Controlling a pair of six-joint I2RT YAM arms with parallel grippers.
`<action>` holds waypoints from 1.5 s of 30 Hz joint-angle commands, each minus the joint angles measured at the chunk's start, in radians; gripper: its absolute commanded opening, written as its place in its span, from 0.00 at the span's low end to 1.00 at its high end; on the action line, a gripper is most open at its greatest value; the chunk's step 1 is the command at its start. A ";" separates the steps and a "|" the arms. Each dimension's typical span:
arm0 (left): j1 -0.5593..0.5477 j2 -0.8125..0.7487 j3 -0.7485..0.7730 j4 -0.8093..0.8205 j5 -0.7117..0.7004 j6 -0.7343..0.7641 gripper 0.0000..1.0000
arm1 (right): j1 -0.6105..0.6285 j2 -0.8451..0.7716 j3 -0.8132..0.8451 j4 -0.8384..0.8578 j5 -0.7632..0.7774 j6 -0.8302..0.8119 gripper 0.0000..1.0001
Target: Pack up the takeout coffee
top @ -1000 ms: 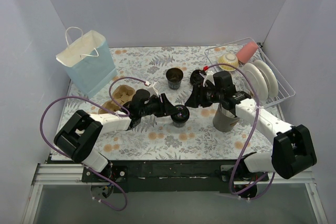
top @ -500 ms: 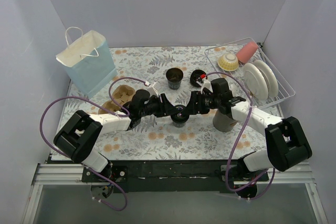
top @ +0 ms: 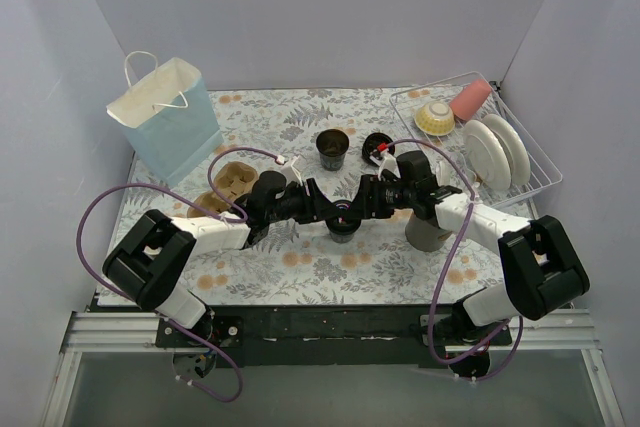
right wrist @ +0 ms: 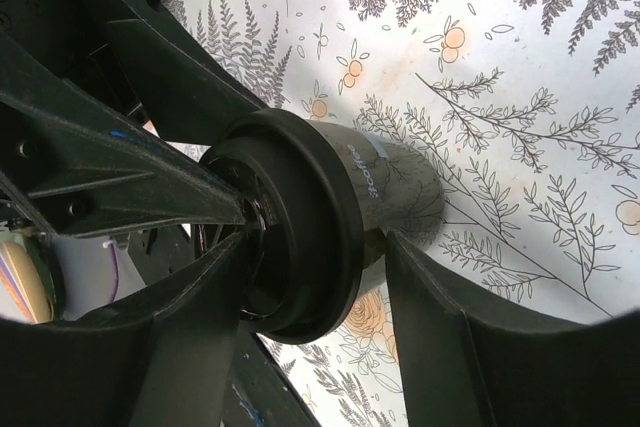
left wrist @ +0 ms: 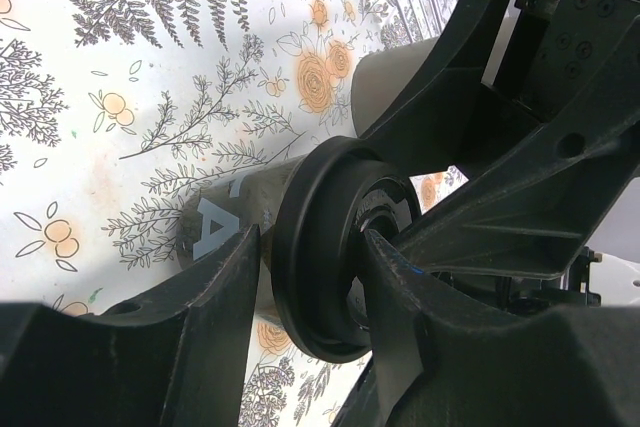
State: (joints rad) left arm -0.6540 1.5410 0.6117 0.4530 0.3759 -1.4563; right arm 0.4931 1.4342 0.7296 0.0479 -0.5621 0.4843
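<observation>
A black coffee cup (top: 343, 219) with a black lid sits between both arms at the middle of the floral table. My left gripper (top: 333, 213) is shut on it from the left. In the left wrist view my fingers (left wrist: 215, 292) flank the cup (left wrist: 320, 247); white lettering shows on its side. My right gripper (top: 358, 207) has come in from the right, and its open jaws straddle the same cup (right wrist: 320, 197). A second black cup (top: 332, 147) stands uncovered farther back, with a loose black lid (top: 377, 143) beside it.
A brown cardboard cup carrier (top: 230, 182) lies at the left, behind my left arm. A blue paper bag (top: 165, 117) stands at the back left. A grey cylindrical holder (top: 430, 230) stands under my right forearm. A white wire dish rack (top: 525, 177) with plates is at the back right.
My right gripper has moved left and down, from beside the grey holder to around the lidded cup. My left gripper and the cup have stayed put.
</observation>
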 commanded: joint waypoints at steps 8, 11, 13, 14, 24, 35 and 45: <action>-0.024 0.048 -0.023 -0.376 -0.075 0.043 0.45 | 0.041 0.054 0.011 -0.123 0.185 -0.061 0.50; -0.022 0.025 0.065 -0.447 -0.091 0.060 0.48 | 0.042 0.051 -0.015 -0.125 0.195 -0.069 0.48; -0.015 0.010 0.143 -0.526 -0.098 0.063 0.48 | 0.042 0.051 -0.027 -0.125 0.197 -0.072 0.48; -0.010 0.004 0.166 -0.542 -0.092 0.063 0.49 | 0.042 0.049 -0.030 -0.125 0.200 -0.075 0.47; 0.051 -0.076 0.295 -0.663 -0.040 0.086 0.52 | 0.042 0.055 -0.045 -0.134 0.212 -0.087 0.46; 0.085 -0.134 0.243 -0.629 0.024 0.105 0.53 | 0.042 0.078 -0.048 -0.128 0.218 -0.095 0.46; 0.086 -0.122 0.177 -0.573 0.031 0.090 0.38 | 0.042 0.068 -0.055 -0.126 0.214 -0.093 0.46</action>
State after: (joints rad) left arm -0.5713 1.4483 0.8234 -0.1120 0.4076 -1.3773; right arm 0.5289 1.4475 0.7422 0.1131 -0.4747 0.4679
